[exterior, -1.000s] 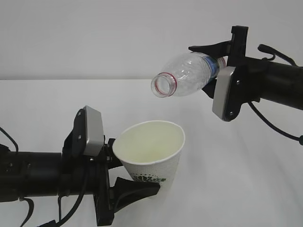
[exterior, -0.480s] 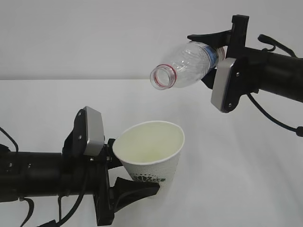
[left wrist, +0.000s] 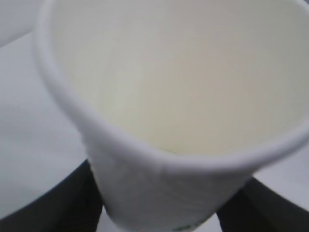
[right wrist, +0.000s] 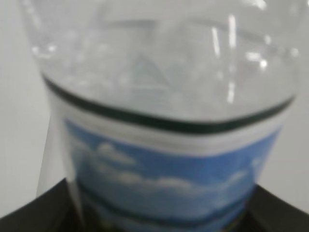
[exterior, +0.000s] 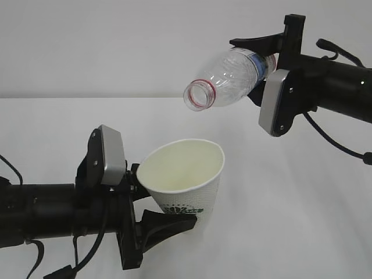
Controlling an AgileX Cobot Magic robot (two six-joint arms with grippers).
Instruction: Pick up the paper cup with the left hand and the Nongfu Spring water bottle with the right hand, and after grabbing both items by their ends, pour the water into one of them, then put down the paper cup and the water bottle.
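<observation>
While I hold both things off the worktop [exterior: 302,232], this is how they sit.

Left fingers [exterior: 165,224]: closed around the low, narrow end of the paper cup [exterior: 186,180], one on each side of its base.

Right fingers [exterior: 264,52]: clamped on the labelled rear part of the water bottle [exterior: 229,84], near its bottom end.

Cup position: raised above the worktop, left of centre, below and slightly left of the bottle's mouth, well apart from it.

Cup heading: mouth up, leaning a little; long axis near vertical.

Bottle heading: long axis near level, neck dipping down toward the left; open mouth faces the cup's side.

Cup handling: I judge it light, thin and easily crushed; gentle squeeze near the stiffer base.

Bottle handling: light, springy, smooth plastic; grip on the ribbed, labelled body.

Water: I can see none in the bottle; I cannot tell whether any is in the cup.
</observation>
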